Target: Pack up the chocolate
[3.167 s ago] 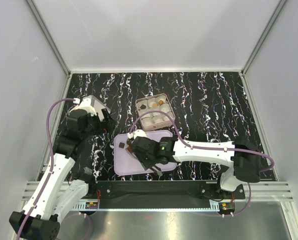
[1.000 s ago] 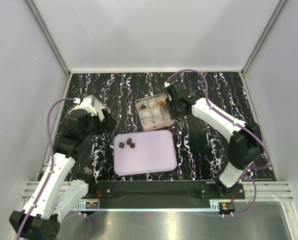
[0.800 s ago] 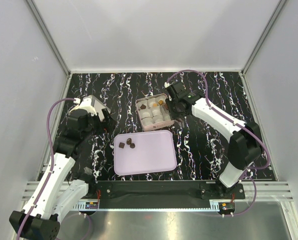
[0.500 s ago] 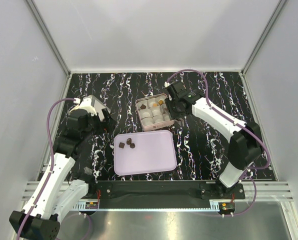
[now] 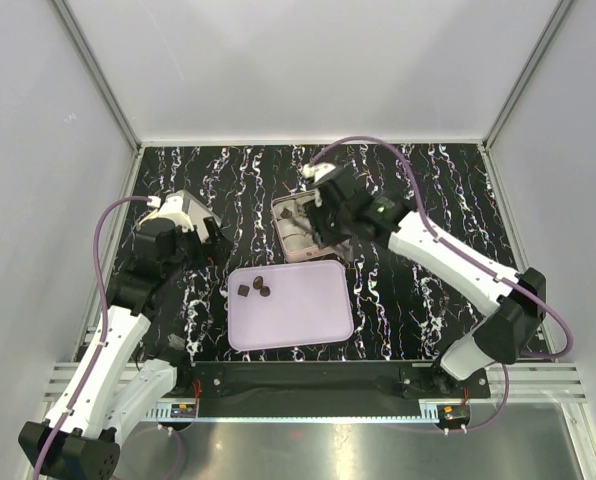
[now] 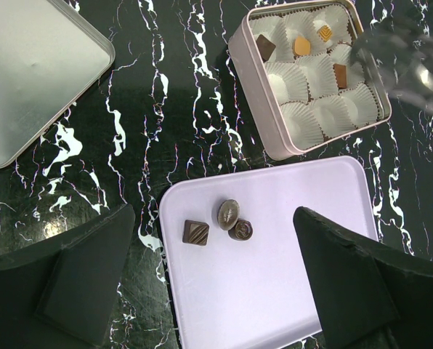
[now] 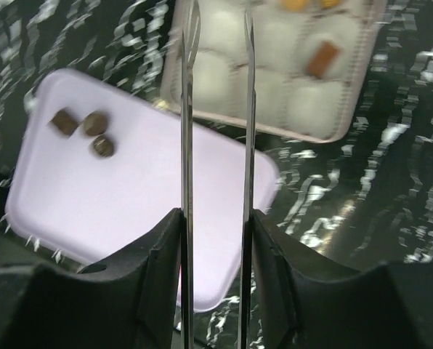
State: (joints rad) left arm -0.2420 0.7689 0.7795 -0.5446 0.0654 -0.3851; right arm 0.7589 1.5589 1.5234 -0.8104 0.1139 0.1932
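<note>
Right tool (image 7: 218,29): released. Its two slim fingers (image 7: 188,109) stand parted with nothing between them, poised over the square tin (image 6: 271,145) on the side nearest the tray (image 6: 296,240). The wrist view is blurred, so its height above the cups cannot be told.

Left tool (image 6: 213,218): released, jaws spread wide, nothing gripped. It hangs above the counter, to the left of the tray. The tin's lid (image 6: 35,73) lies flat on the counter (image 6: 166,109), off to one side. In this position the left tool keeps clear of the tin and leaves it free for the other arm.

Location of the chocolate (image 6: 196,231):
- Three dark pieces lie loose and close together near the left end of the tray.
- Four pieces sit in the tin, each in its own white paper cup (image 6: 304,120): one dark (image 6: 265,48), two orange-tan, one brown.
- The other cups that show are empty.

Assessment: packing appears roughly half done. The tin stands just beside the far edge of the tray, which keeps each transfer short. One cup per piece keeps the pieces from touching each other.

Next step, as judged: bring the right tool over the tray and close it on a single piece. The rounded pieces may roll or slip between such narrow fingers. The three lie close enough that a neighbour may be nudged.
</note>
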